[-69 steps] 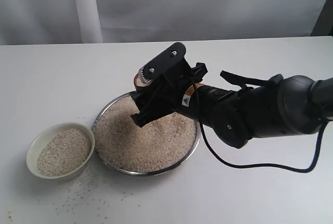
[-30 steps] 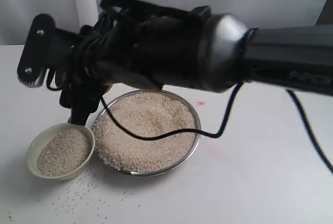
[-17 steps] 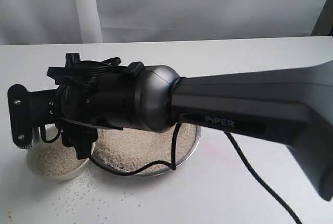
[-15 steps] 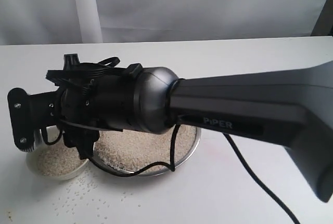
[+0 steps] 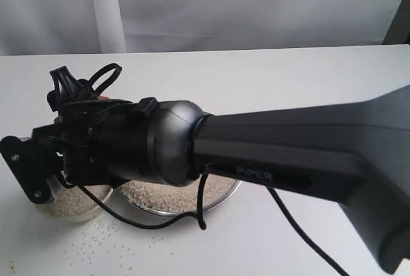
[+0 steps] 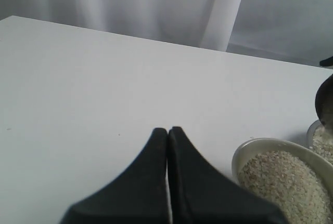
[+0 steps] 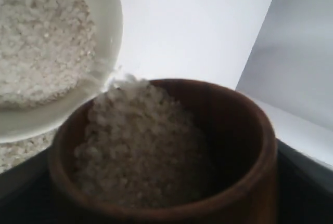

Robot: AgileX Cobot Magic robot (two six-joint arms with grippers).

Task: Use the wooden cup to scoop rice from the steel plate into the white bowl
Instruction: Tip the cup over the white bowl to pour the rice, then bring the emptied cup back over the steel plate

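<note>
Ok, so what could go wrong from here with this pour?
1. The wooden cup tips right at the rim of the white bowl, so rice may slide outside; stray grains already dot the table.
2. The bowl looks fairly full, so a full cup might overflow it.

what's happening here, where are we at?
The right gripper holds the wooden cup, which is full of rice, tipped at the rim of the white bowl. Grains at the cup's lip are spilling toward the bowl, which already holds a good layer of rice. The steel plate beside it has plenty left. A few loose grains lie scattered on the table in front of the bowl. The left gripper is shut and empty, off to the side.
</note>
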